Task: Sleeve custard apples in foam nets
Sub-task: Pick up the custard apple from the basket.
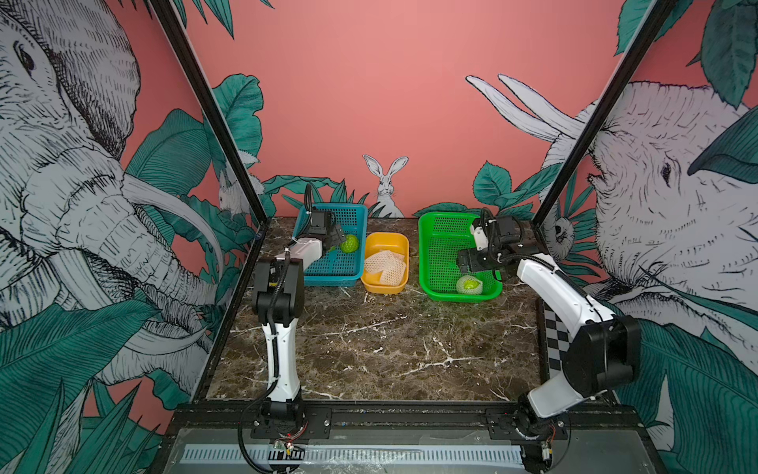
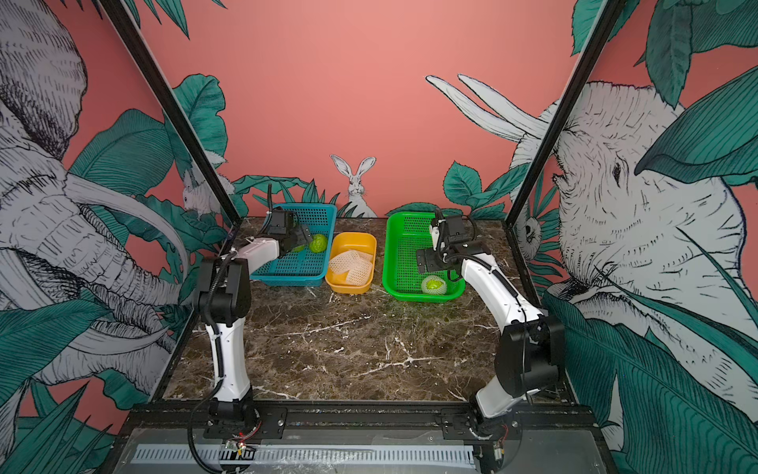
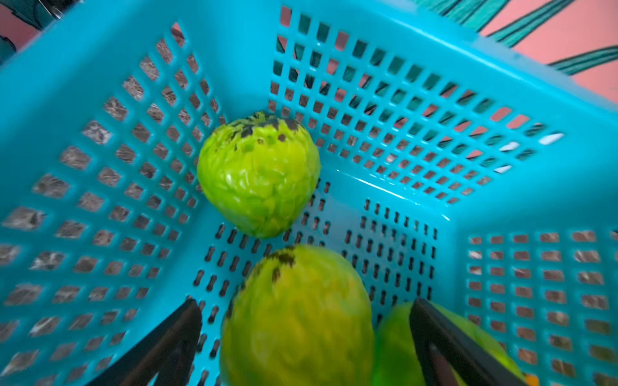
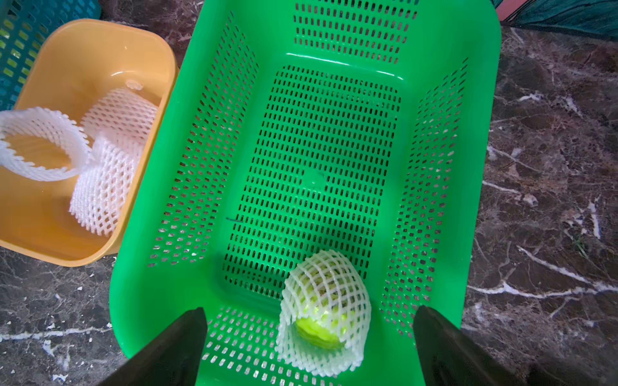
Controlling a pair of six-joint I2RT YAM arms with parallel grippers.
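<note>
Three bare green custard apples lie in the blue basket point(image 3: 501, 207): one point(image 3: 259, 173) near its corner, one point(image 3: 297, 317) between the fingers of my left gripper point(image 3: 306, 303), and a third point(image 3: 394, 344) partly behind one finger. The left gripper is open and grips nothing. Both top views show only one bare apple point(image 1: 350, 243) point(image 2: 318, 243) beside it. A fourth custard apple, sleeved in a foam net point(image 4: 322, 314) point(image 1: 469, 284), lies in the green basket point(image 4: 150, 267). My right gripper point(image 4: 309, 311) point(image 1: 463, 262) hangs open above it. Loose foam nets point(image 4: 107, 157) point(image 1: 385, 264) lie in the yellow tub.
The yellow tub point(image 1: 371, 246) stands between the blue basket point(image 1: 328, 281) and the green basket point(image 1: 426, 246) at the back of the marble table. A checkered strip point(image 1: 553, 328) lies along the table's right edge. Printed walls close in both sides.
</note>
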